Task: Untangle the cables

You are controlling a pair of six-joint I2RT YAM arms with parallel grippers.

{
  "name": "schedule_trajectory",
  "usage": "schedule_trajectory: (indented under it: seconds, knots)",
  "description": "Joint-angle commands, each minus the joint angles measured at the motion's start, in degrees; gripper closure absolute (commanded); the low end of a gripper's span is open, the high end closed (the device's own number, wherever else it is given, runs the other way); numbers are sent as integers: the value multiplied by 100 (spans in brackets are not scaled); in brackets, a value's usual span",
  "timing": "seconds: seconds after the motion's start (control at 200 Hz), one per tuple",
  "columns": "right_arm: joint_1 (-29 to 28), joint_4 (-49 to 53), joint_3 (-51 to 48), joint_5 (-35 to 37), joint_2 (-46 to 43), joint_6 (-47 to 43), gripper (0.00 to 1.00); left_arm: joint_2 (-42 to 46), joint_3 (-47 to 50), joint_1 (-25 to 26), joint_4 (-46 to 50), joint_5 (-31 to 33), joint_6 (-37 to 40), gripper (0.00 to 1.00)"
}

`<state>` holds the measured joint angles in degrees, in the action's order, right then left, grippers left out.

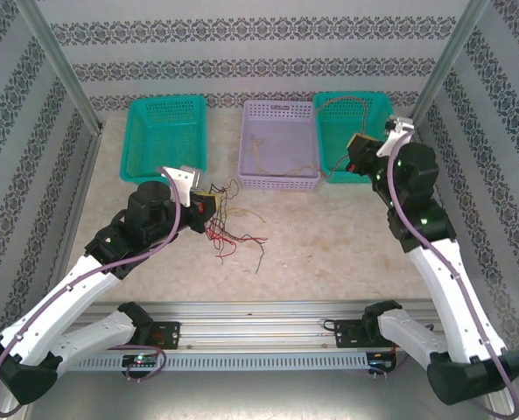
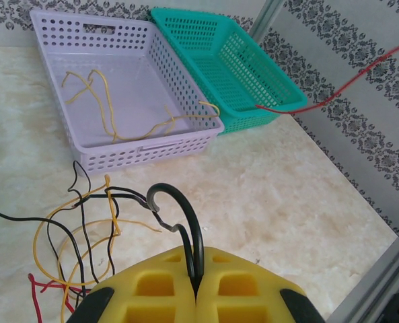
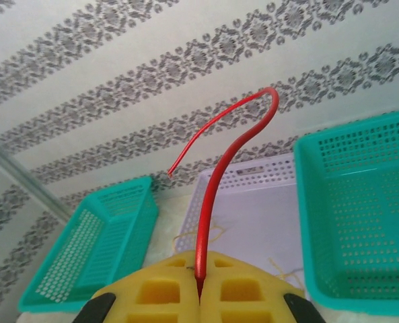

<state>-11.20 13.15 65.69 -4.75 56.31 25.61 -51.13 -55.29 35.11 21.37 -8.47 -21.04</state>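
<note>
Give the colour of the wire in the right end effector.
Red. The wire shows best in the right wrist view.

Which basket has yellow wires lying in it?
The lilac basket in the middle, between the left teal basket and the right teal basket: thin yellow wires lie on its floor.

Light bright, even, diffuse, from above; shadows soft, faint, close under objects; table (image 1: 329,254) washed pale, mild sheen; top view hazy, low contrast, cables (image 1: 231,233) barely resolved; wrist views sharper, colours strong, near foreground slightly soft.
</note>
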Motion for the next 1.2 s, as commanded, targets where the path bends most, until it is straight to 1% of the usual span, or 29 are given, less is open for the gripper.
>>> schedule_trajectory:
  seconds: [0.0, 0.14, 0.4, 0.55, 0.635, 0.739, 0.834, 0.939, 0.979, 1.084, 1.159, 1.194]
  knots:
    - [332, 176, 549, 128, 357, -254, 100, 79, 23, -66, -351, -173, 166, 100]
    - [868, 209, 1164, 46, 1125, -191, 100, 24, 31, -66, -420, -351, 126, 100]
    - [1373, 206, 1851, -56, 2720, -198, 100, 12, 97, -66, -519, -539, 100, 100]
    - [1385, 180, 2239, -28, 3621, -415, 100, -79, 102, -66, -558, -638, 66, 100]
    - [1400, 181, 2409, 155, 4061, -494, 100, -115, 110, -66, -563, -670, 65, 100]
    - [1412, 206, 2684, 120, 4557, -611, 100, -166, 101, -66, -572, -700, 65, 100]
    - [1404, 287, 2840, 28, 4876, -634, 100, -203, 91, -74, -581, -722, 64, 100]
    - [1393, 407, 2804, 177, 5160, -609, 100, -226, 96, -74, -613, -724, 58, 100]
    - [1393, 528, 2847, 272, 5285, -601, 95, -232, 110, -75, -619, -727, 47, 100]
    - [1393, 782, 2954, 389, 5566, -627, 87, -271, 102, -75, -620, -753, 47, 100]
    - [1393, 831, 2985, 395, 5618, -609, 83, -301, 91, -75, -620, -774, 47, 100]
    - [1393, 838, 2985, 381, 5606, -605, 79, -313, 81, -75, -625, -786, 47, 100]
